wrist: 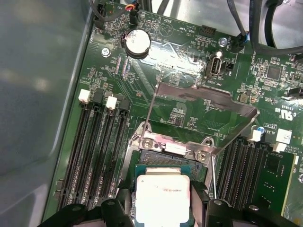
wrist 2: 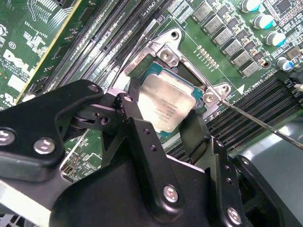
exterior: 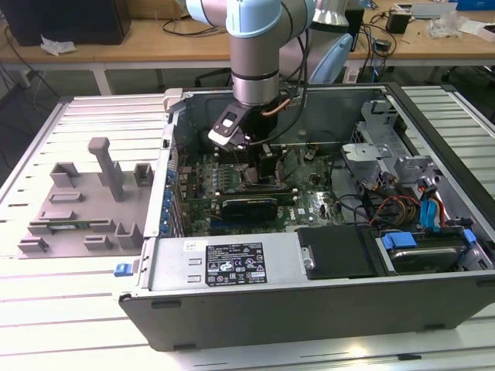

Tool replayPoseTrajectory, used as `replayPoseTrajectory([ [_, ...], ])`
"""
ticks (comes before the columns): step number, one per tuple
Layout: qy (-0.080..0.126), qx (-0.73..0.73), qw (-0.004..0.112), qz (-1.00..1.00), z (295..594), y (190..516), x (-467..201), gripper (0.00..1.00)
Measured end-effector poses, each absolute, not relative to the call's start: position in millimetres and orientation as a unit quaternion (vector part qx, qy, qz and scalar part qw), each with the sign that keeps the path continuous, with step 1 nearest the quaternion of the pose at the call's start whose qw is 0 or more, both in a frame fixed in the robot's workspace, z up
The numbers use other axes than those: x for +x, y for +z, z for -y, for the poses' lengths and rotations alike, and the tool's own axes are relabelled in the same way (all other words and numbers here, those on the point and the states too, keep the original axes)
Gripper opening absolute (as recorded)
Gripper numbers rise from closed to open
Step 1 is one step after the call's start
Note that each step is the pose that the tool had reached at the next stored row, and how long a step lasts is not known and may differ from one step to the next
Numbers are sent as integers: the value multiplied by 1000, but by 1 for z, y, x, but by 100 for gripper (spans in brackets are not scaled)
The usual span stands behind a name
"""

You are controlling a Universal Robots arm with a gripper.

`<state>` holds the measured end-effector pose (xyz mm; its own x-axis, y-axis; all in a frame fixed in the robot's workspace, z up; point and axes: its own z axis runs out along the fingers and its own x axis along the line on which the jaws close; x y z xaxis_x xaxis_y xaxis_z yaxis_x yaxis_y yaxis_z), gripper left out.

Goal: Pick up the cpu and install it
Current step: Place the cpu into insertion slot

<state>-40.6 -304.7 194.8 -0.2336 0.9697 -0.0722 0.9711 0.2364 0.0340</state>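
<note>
I see the gripper (wrist: 162, 204) with its two fingers closed on opposite edges of the cpu (wrist: 163, 189). It holds the chip level at the open socket (wrist: 156, 158), in the far part of the computer case (exterior: 232, 267) (whether it already rests in the socket, I cannot tell). To do this step well, I think the chip should be kept flat and square to the socket, clear of the raised metal bracket (wrist: 208, 101), with no sideways push.

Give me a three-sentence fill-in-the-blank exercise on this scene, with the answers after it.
The fingers of the gripper flank the silvery ____ at the socket. The socket's metal bracket is swung ____, not closed. The grey tray lies to the exterior view's ____ of the computer case.
Missing words: cpu; open; left.
</note>
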Motion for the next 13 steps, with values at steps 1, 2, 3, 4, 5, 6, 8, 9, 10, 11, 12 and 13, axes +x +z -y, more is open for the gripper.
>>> replayPoseTrajectory([
  [1,-9,618,39,-785,305,195,-41,59],
  [2,-9,618,39,-785,305,195,-41,59],
  [3,-9,618,39,-785,305,195,-41,59],
  [4,-9,618,39,-785,305,195,-41,59],
  [5,-9,618,39,-785,305,195,-41,59],
  [6,-9,618,39,-785,305,195,-41,59],
  [8,-9,618,39,-785,305,195,-41,59],
  [9,-9,618,39,-785,305,195,-41,59],
  [10,-9,618,39,-785,305,196,-41,59],
  [11,-9,618,39,-785,305,198,-41,59],
  [12,-9,618,39,-785,305,198,-41,59],
  [13,-9,618,39,-785,305,198,-41,59],
])
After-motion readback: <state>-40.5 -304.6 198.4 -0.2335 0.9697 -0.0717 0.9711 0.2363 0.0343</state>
